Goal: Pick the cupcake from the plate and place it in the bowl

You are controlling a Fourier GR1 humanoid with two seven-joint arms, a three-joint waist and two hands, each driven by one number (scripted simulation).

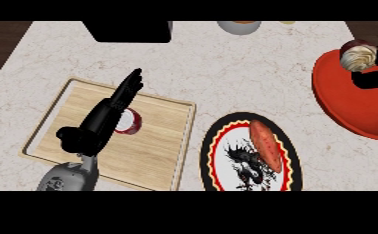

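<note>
Presently, right hand [363, 78], fingers hidden, state untellable, beside cupcake [359, 57] above red bowl [336, 98], right edge; risk: cupcake tipping out. Left hand [111, 110] resting, fingers straight, over cutting board [159, 143].

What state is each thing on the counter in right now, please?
cupcake: tipped sideways, above the red bowl; can't tell if held.
red bowl: upright, below the cupcake.
plate: flat, an orange vegetable on it.
left hand: open, straight fingers above the cutting board.
right hand: partly visible, beside the cupcake, fingers hidden, state untellable.
</note>
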